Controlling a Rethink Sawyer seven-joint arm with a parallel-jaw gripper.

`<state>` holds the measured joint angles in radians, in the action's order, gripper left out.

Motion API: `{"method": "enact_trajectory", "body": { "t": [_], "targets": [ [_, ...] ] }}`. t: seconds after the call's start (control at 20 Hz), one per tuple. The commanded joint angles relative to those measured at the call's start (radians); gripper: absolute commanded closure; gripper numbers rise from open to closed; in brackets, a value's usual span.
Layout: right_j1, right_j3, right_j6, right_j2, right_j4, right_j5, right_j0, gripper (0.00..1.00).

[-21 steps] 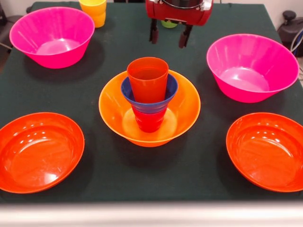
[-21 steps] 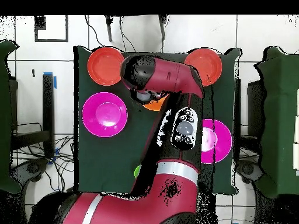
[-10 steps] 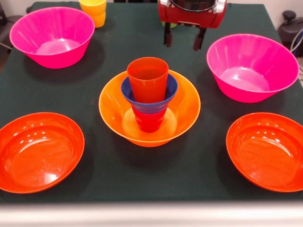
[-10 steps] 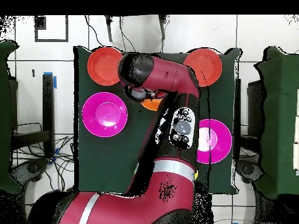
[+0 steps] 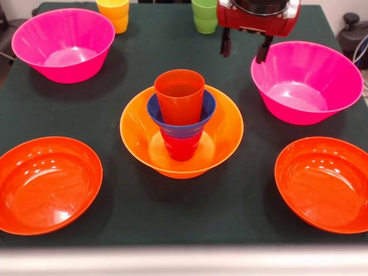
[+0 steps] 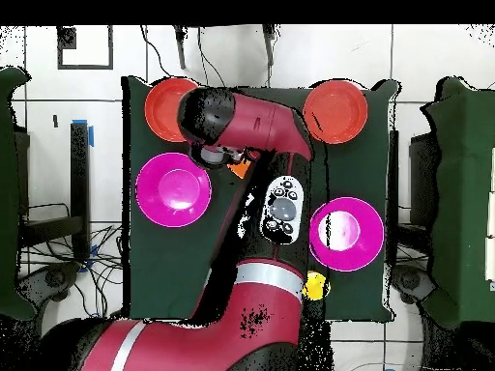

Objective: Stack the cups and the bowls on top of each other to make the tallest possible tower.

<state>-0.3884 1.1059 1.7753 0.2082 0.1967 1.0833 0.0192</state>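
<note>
Front view: red and black gripper (image 5: 245,49) hangs at the top, right of centre, two dark fingers (image 5: 225,43) spread apart, nothing between them. It sits above the table's dark green cloth (image 5: 149,60), just beside the far-left rim of the right large deep pink plastic bowl (image 5: 306,80).

Tower (image 5: 181,123) stands mid-table: large deep orange plastic bowl (image 5: 221,135) as base, small red plastic cup (image 5: 181,148) upright inside it, small blue plastic bowl (image 5: 204,115) seated on the red cup, orange plastic tapered cup (image 5: 179,95) upright in the blue bowl. Tower and gripper are well apart.

Second large deep pink plastic bowl (image 5: 63,43) far left. Two wide shallow red-orange plastic bowls near the front edge, one left (image 5: 46,184), one right (image 5: 325,183). Small yellow plastic cup (image 5: 114,12) at the far edge, just beside the left pink bowl. Small green plastic cup (image 5: 204,15) at the far edge, left of the gripper, partly cut by the frame top.

Overhead view: red arm (image 6: 256,193) covers the table centre and most of the tower; only a sliver of orange shows beside the wrist. Both pink bowls and both red-orange bowls show, yellow cup peeks out by the arm's lower part. Gripper hidden under the arm here.
</note>
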Motion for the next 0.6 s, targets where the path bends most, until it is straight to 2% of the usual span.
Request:
{"method": "enact_trajectory", "body": {
  "t": [0.05,0.6],
  "targets": [
    [0.081,-0.024,0.229,-0.056,-0.002,0.018,-0.052,0.0],
    [0.086,0.008,0.251,-0.045,-0.02,-0.074,-0.067,0.0]
  ]
}}
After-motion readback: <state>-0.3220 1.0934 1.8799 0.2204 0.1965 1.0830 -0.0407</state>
